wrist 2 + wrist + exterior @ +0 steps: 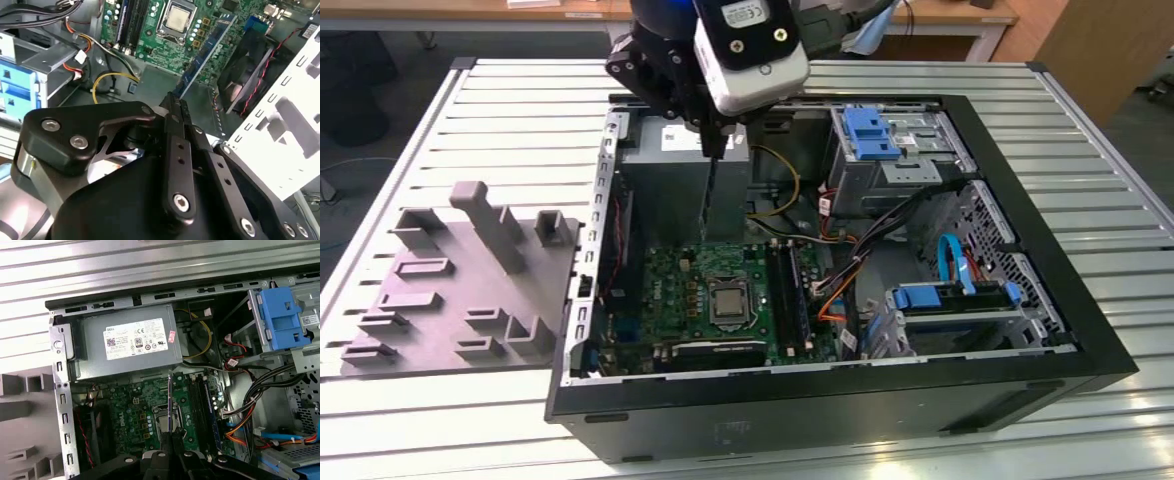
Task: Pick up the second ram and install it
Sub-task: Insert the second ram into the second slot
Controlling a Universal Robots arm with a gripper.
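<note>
Between the closed jaws, above the far end of the open computer case, the second ram is pinched by its upper end. It hangs below them edge-on, long axis upright, free end pointing down toward the line where the power supply meets the motherboard. Black memory sockets lie beside the processor, toward the exterior view's right. The case stands mid-bench; a grey tray sits by the bench's edge on the exterior view's left.
</note>
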